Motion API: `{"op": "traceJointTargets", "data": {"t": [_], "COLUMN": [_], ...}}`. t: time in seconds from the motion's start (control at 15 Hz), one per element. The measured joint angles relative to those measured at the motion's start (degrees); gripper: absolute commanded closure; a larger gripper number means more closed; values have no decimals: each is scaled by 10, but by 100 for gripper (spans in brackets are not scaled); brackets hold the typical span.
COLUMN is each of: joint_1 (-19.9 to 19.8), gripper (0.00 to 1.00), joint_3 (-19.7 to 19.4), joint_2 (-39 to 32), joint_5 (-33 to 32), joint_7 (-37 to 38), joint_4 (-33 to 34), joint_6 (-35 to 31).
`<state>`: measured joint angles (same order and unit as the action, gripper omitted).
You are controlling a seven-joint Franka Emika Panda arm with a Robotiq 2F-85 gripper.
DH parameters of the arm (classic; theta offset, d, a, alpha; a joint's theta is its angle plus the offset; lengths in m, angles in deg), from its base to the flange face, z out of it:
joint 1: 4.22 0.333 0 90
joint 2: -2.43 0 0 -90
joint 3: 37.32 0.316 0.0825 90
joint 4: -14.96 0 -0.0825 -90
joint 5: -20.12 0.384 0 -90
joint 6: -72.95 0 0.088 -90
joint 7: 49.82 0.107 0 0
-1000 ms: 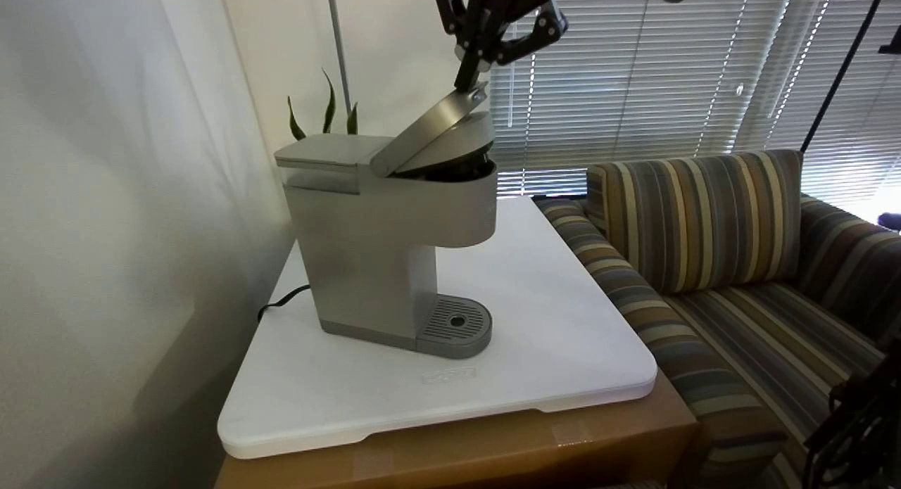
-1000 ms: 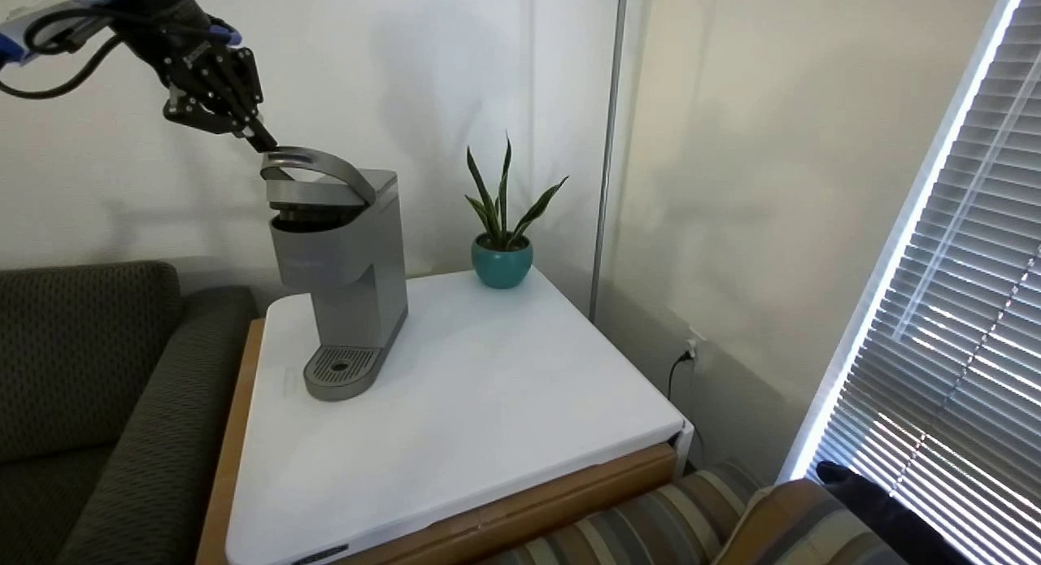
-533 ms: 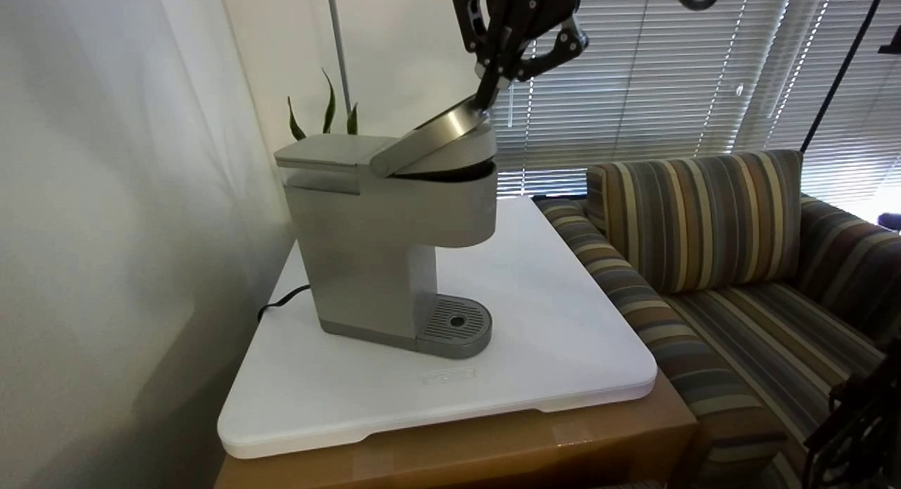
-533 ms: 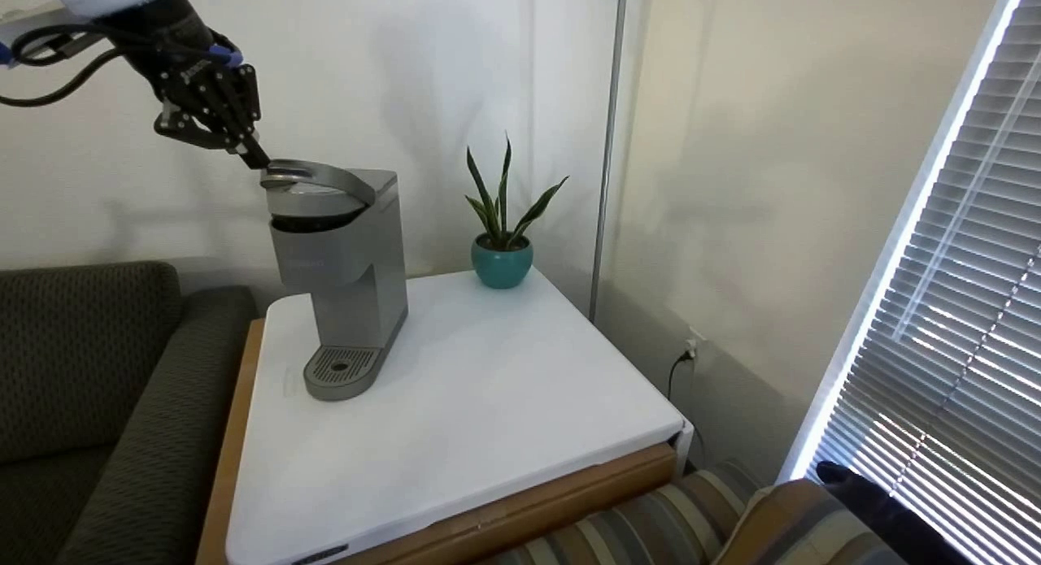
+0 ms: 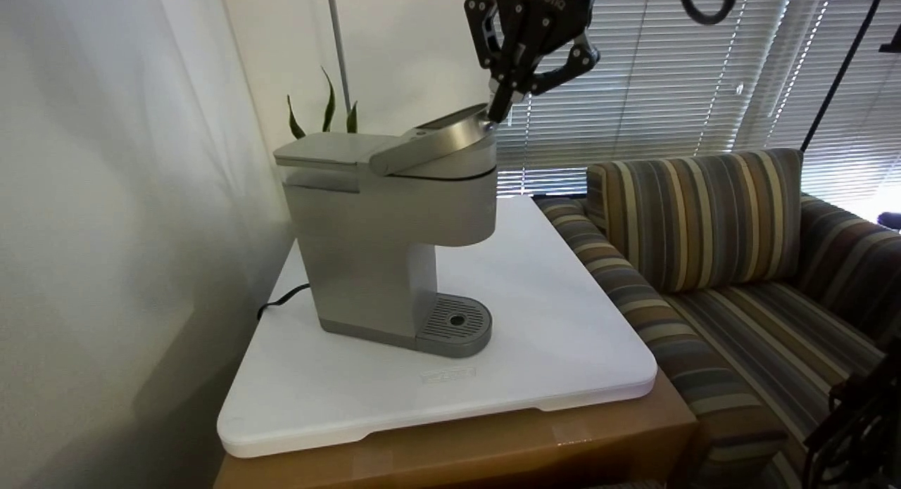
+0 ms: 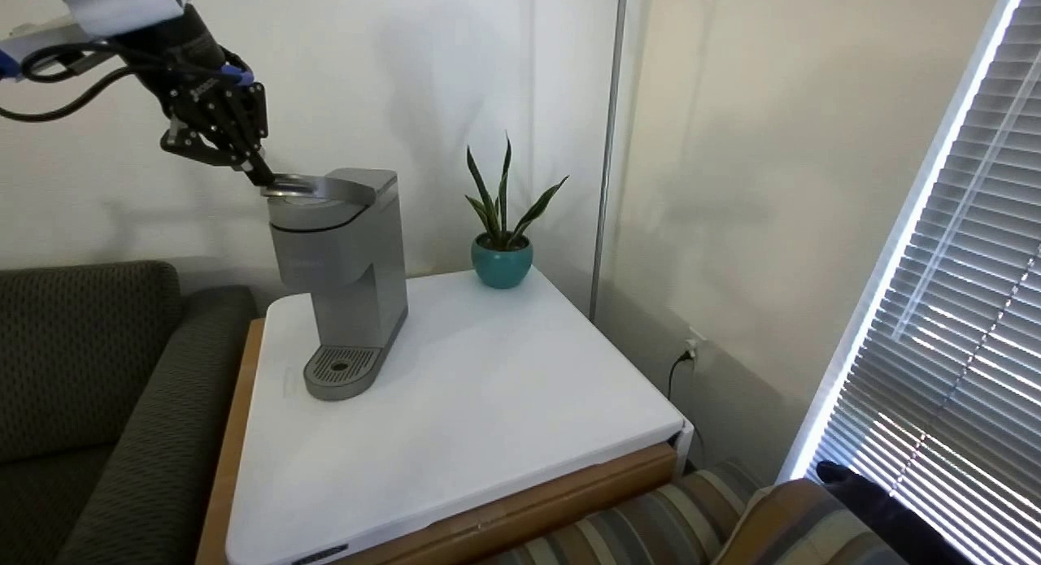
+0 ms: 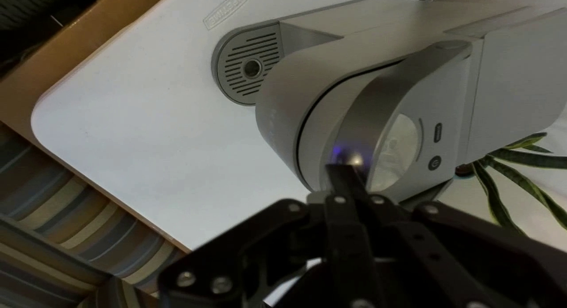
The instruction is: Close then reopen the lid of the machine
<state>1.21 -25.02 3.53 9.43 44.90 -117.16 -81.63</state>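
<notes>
On a white tabletop [image 5: 563, 320] in an exterior view, the machine [image 5: 359, 243] stands upright, its drip base [image 5: 457, 334] jutting out under the head [image 5: 450, 211]. The lid [image 5: 450, 138] is nearly down, sloping up toward its front, a thin dark seam [image 5: 454, 179] showing along its lower edge. The gripper [image 5: 497, 116] reaches down from above, its fingers [image 5: 501, 102] pressed together and their tips touching the lid's front edge. A black cord [image 5: 284, 297] runs from behind the machine. Under the tabletop is a brown box [image 5: 457, 450]; beside it stands a striped armchair [image 5: 718, 306], with blinds [image 5: 619, 102] further back.

In an exterior view, a teal pot [image 6: 502, 266] with a plant [image 6: 503, 215] stands at a corner of the tabletop, well apart from the machine. The gripper's tips meet the lid's front edge. A dark sofa [image 6: 89, 370] stands just beside the tabletop, and a metal pole [image 6: 611, 142] rises by the wall [image 6: 455, 85].

In the wrist view, the lid is seen from above: a round pale inset [image 7: 396, 150], a power button [image 7: 434, 162] and a longer button [image 7: 438, 132] show on its top. The fingers overlap its front rim beside a bluish gleam [image 7: 352, 158]. The drip base shows slots around a dark centre. A raised label [image 7: 227, 8], too unclear to read, marks the tabletop.
</notes>
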Motion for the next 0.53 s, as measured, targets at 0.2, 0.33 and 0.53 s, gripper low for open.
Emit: {"op": "traceJointTargets", "data": {"t": [0.2, 0.33, 0.53], "joint_1": [3, 4, 6], "gripper": [100, 100, 100], "joint_3": [-3, -5, -5], "joint_2": [-3, -5, -9], "joint_5": [0, 0, 0], "joint_7": [-7, -15, -25], "joint_4": [0, 0, 2], "joint_6": [0, 0, 0]}}
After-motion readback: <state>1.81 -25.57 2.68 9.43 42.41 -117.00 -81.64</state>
